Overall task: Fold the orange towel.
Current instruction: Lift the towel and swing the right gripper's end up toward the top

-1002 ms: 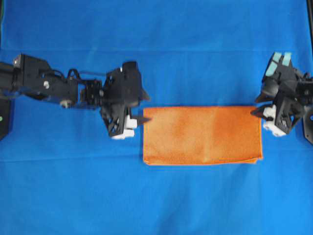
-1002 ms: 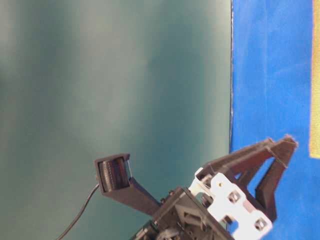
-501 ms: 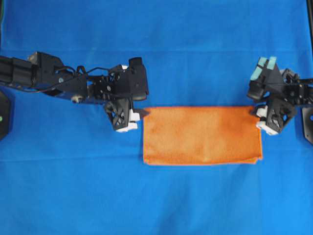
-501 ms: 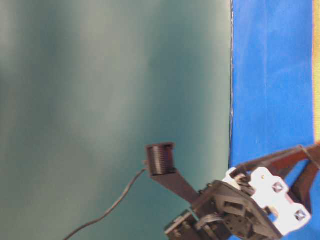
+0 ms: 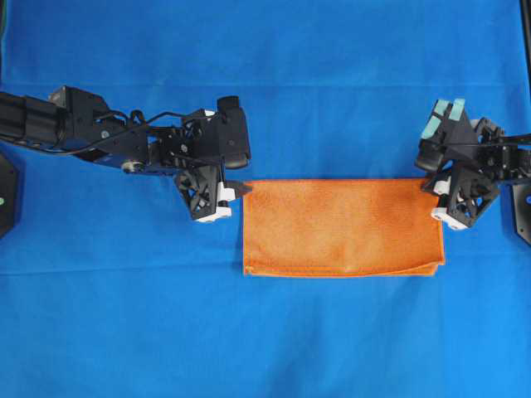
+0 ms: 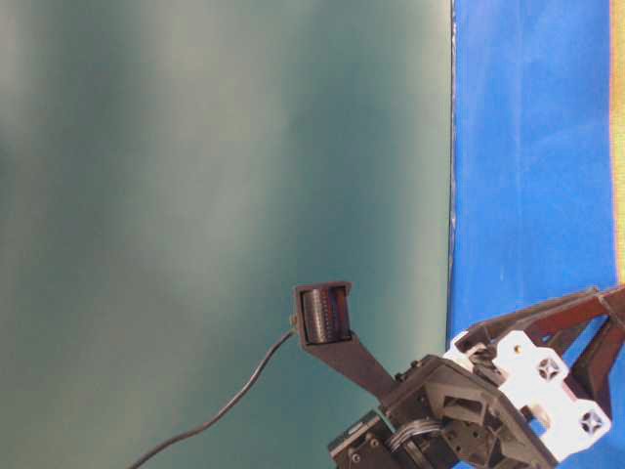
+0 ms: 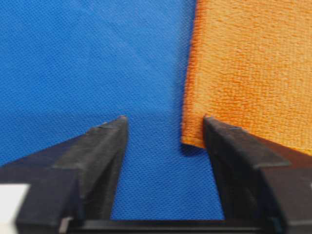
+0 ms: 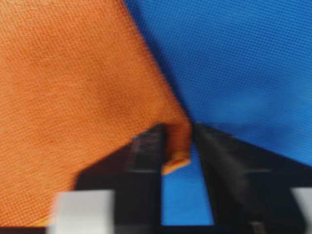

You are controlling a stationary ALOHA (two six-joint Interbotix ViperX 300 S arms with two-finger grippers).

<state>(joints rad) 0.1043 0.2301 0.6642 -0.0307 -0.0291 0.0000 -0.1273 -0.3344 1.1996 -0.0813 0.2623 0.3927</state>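
Observation:
The orange towel [image 5: 343,227] lies folded into a long rectangle on the blue cloth. My left gripper [image 5: 232,197] is at its far-left corner. In the left wrist view this gripper [image 7: 165,122] is open, and the towel's corner [image 7: 192,139] lies flat between the fingers, close against the right one. My right gripper [image 5: 436,196] is at the far-right corner. In the right wrist view its jaws [image 8: 178,127] stand narrow, with the towel's corner [image 8: 176,146] pinched between them and slightly curled up.
The blue cloth [image 5: 265,83] covers the whole table around the towel. The table-level view shows a green wall [image 6: 195,195] and one gripper's white-and-black body [image 6: 527,381] low over the cloth.
Both grippers tipped down and closed in on the towel's far corners. The right jaws came onto the far-right corner; the left settled around the far-left corner. The towel has not moved.

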